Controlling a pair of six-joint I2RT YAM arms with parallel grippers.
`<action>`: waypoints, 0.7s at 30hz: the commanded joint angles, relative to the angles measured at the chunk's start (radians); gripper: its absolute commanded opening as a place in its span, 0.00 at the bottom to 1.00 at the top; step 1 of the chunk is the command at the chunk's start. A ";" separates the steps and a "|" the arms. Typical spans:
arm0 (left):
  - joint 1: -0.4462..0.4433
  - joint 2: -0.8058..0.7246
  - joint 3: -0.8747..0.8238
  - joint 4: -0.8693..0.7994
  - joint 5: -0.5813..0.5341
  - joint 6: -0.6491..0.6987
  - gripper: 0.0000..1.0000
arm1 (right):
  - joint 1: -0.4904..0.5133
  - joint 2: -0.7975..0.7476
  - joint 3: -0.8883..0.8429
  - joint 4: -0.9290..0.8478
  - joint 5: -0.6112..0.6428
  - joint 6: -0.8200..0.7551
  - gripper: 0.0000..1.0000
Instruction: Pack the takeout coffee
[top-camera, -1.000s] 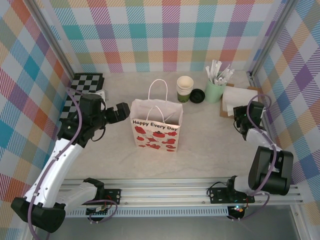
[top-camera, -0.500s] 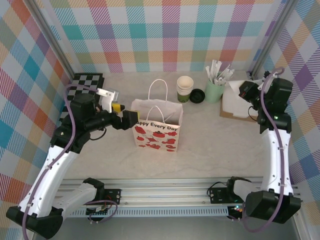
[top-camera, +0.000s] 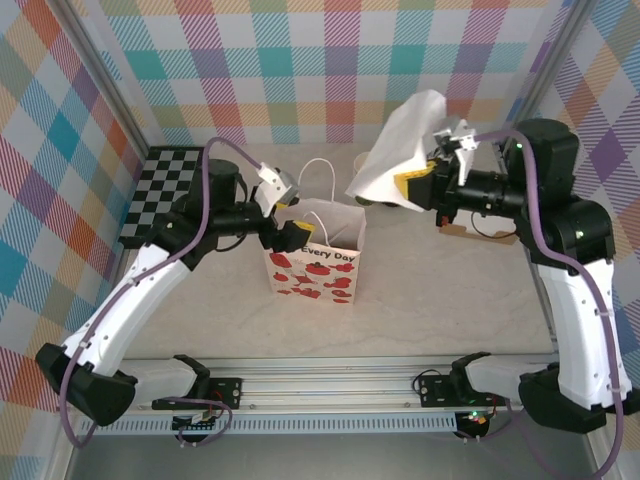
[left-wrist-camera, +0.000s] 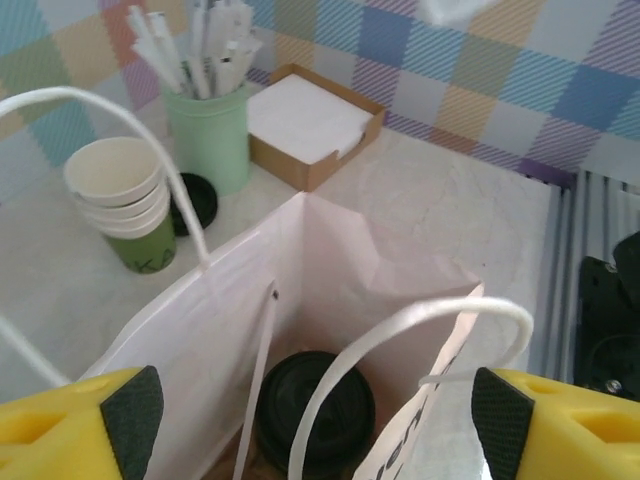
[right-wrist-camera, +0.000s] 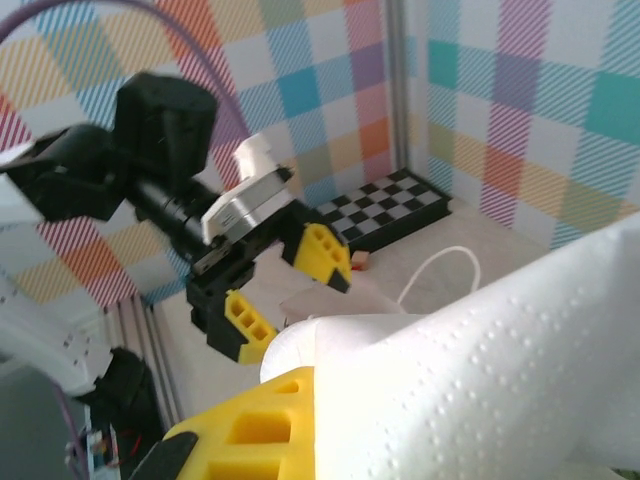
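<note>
Your right arm is up now. A second ago it sat folded low by the tabletop's right edge; now the right gripper (top-camera: 415, 185) hangs high over the back of the tabletop. It is clamped tight on a white napkin (top-camera: 400, 145), which drapes up and away from the jaws. In the right wrist view that napkin (right-wrist-camera: 480, 350) lies against the yellow finger (right-wrist-camera: 250, 440).

Your left arm has swung in too. It was off near the left edge, beside the checkered board (top-camera: 165, 190); now the left gripper (top-camera: 288, 228) is at the top left rim of the bag (top-camera: 310, 265). Its jaws stand wide apart and hold nothing. In the left wrist view, the pads (left-wrist-camera: 130, 415) sit either side of the bag's mouth, with the white handles (left-wrist-camera: 400, 325) arching between them.

The coffee (left-wrist-camera: 315, 405) is in the bag, down at the bottom, black lid up.

The bag hasn't moved and stands upright mid-tabletop. At the back edge sit the stacked cups (left-wrist-camera: 120, 195), a loose lid (left-wrist-camera: 195, 200) just beside them, the mint tumbler (left-wrist-camera: 210, 130) and the napkin box (left-wrist-camera: 310, 125) toward the back right corner.

For room, the tabletop (top-camera: 430, 290) is bare from the bag to the right edge and along the front edge.
</note>
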 joint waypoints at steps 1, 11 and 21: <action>-0.004 0.003 0.048 -0.070 0.223 0.139 0.74 | 0.050 0.080 0.062 -0.177 0.040 -0.217 0.00; -0.004 -0.082 -0.048 -0.058 0.176 0.127 0.16 | 0.296 0.350 0.308 -0.384 0.261 -0.526 0.00; -0.004 -0.132 -0.085 -0.088 0.147 0.148 0.10 | 0.415 0.500 0.466 -0.517 0.232 -0.690 0.00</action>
